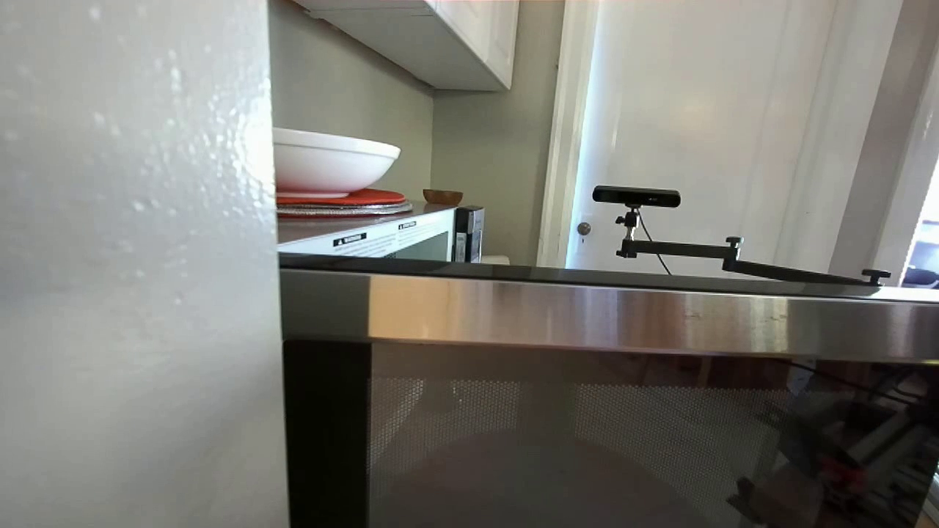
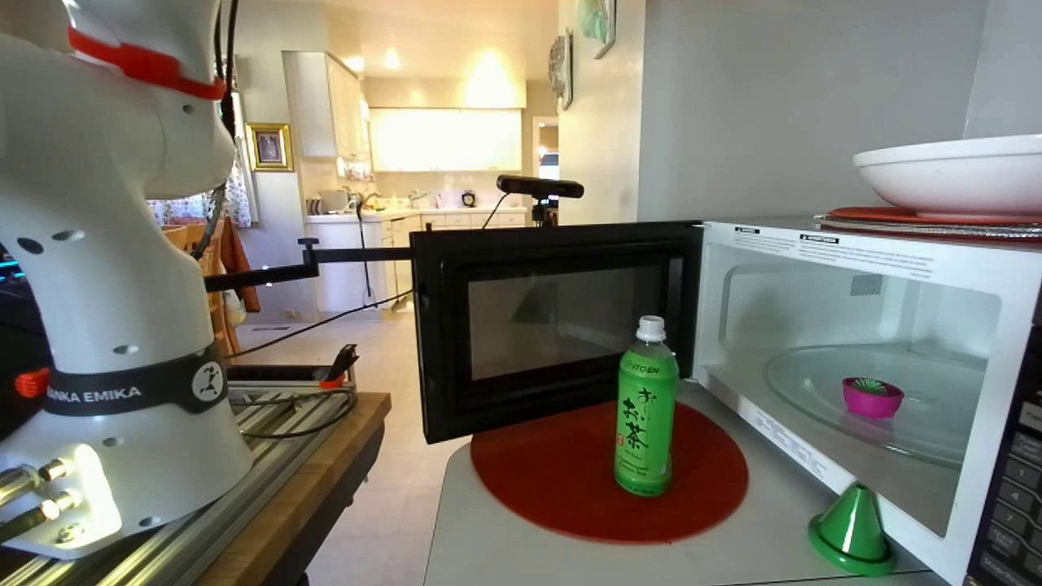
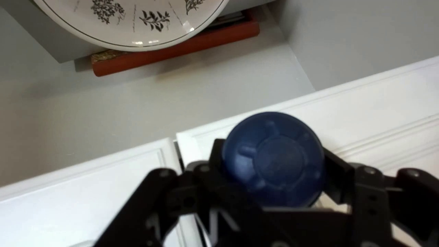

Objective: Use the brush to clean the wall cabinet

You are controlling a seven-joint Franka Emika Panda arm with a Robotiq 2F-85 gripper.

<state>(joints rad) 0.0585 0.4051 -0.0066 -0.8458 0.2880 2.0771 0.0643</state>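
Wall [image 2: 798, 106] is grey, floor [image 2: 407, 480] pale. Light [image 2: 491, 68] glows warm on far ceiling [image 2: 440, 28]. White door [image 1: 704, 132] has round knob [image 1: 584, 229].

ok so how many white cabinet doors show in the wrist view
2: one door at lower left, a second door at right, a narrow gap between them. The gripper and the round blue thing it holds cover parts; more may be hidden.

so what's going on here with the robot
The robot arm has its gripper closed on what is presumably the brush, which shows only as a round dark blue end, held in front of the white wall cabinet. Whether it touches the cabinet cannot be told, as its far side is hidden. In an exterior view the microwave stands open, and a green bottle stands upright on a round red mat.
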